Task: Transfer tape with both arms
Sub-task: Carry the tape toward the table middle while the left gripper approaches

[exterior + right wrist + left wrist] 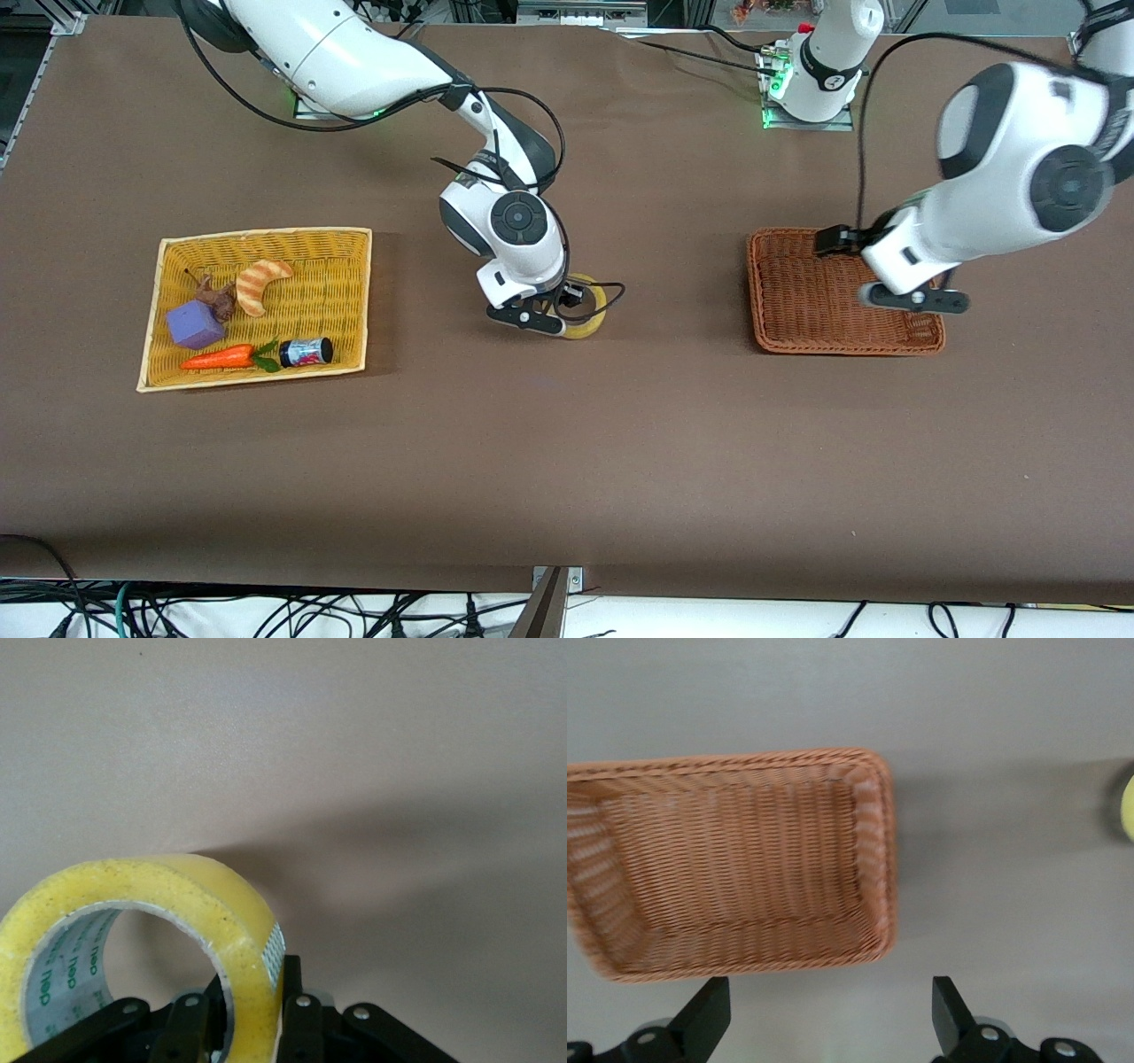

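Your right gripper [567, 321] pinches the yellowish translucent tape roll's [133, 930] wall for handover, while your left gripper [831, 1014] waits spread over the brown wicker basket's [802, 292] edge.

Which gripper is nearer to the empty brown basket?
Left. The left gripper hangs open over the brown basket. The right gripper is mid-table, shut on the tape.

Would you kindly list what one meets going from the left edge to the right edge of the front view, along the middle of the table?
Yellow woven tray of toys → right hand shut on the yellowish translucent tape roll → reddish-brown wicker basket → open left hand over that basket.
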Action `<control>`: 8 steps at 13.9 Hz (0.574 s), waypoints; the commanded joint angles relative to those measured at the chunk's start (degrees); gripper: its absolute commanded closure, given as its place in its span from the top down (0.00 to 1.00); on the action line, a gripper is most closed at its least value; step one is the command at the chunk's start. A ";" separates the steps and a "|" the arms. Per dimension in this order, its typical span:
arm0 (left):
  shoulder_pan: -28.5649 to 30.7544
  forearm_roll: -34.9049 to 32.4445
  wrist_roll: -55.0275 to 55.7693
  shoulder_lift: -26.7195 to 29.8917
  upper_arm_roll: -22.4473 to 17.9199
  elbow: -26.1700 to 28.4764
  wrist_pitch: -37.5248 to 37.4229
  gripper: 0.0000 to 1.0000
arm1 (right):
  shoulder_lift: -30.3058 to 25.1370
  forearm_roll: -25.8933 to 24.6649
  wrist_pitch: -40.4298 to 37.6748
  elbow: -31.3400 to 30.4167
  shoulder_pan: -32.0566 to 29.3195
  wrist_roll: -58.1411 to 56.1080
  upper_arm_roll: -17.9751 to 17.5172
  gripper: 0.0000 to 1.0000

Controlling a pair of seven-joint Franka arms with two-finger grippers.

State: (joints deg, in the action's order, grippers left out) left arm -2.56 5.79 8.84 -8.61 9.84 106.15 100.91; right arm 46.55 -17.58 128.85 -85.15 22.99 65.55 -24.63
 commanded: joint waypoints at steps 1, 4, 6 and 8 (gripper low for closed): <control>-0.42 3.25 8.53 -0.35 4.47 5.20 8.83 1.00 | 2.22 -2.19 1.05 2.09 0.56 1.16 -0.07 0.00; -3.14 3.79 15.14 -4.47 6.68 5.48 16.22 1.00 | 3.19 -2.28 2.02 2.09 0.56 1.16 -0.07 0.07; -5.51 3.87 17.69 -7.64 6.68 5.39 20.62 1.00 | 3.54 -2.20 2.46 2.09 0.56 1.07 -0.07 0.55; -7.27 5.27 19.02 -9.58 6.68 5.39 23.79 1.00 | 3.11 -2.11 2.28 2.18 0.12 0.90 0.02 0.85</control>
State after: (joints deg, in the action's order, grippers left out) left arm -8.43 8.74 26.66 -16.37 16.77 111.99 122.24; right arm 49.16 -18.65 131.39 -84.83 22.99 65.55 -24.58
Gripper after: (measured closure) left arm 0.000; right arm 0.524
